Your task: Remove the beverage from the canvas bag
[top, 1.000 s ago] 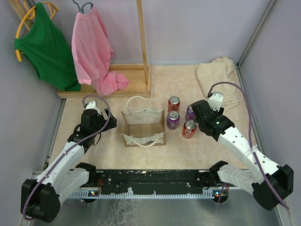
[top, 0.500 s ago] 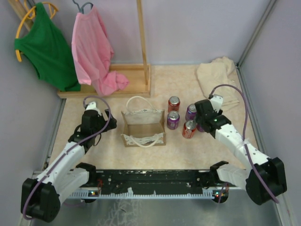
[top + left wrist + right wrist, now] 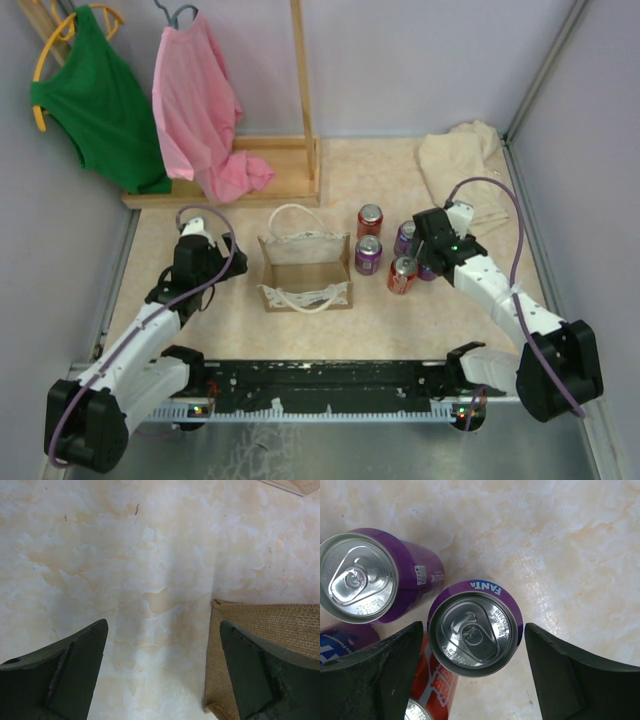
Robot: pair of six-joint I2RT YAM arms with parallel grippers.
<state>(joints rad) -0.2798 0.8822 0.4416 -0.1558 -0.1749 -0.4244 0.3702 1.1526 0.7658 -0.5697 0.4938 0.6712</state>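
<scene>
The tan canvas bag (image 3: 304,262) with white rope handles stands open mid-table; no can shows inside it in the top view. Several cans stand to its right: a red one (image 3: 370,218), three purple ones (image 3: 368,254) (image 3: 405,237) and another red one (image 3: 402,274). My right gripper (image 3: 428,258) is open and straddles a standing purple Fanta can (image 3: 475,627), with a gap on both sides. Beside it stand a purple can (image 3: 365,577) and a red can (image 3: 427,690). My left gripper (image 3: 162,625) is open and empty over bare table, just left of the bag's corner (image 3: 265,645).
A wooden clothes rack base (image 3: 250,180) with a pink shirt (image 3: 200,110) and a green shirt (image 3: 100,100) stands at the back left. A crumpled beige cloth (image 3: 460,165) lies at the back right. Walls close in on both sides.
My right arm's elbow has swung inward to the left and its gripper has shifted a little, so the purple can behind it shows more. The left arm has not moved.
</scene>
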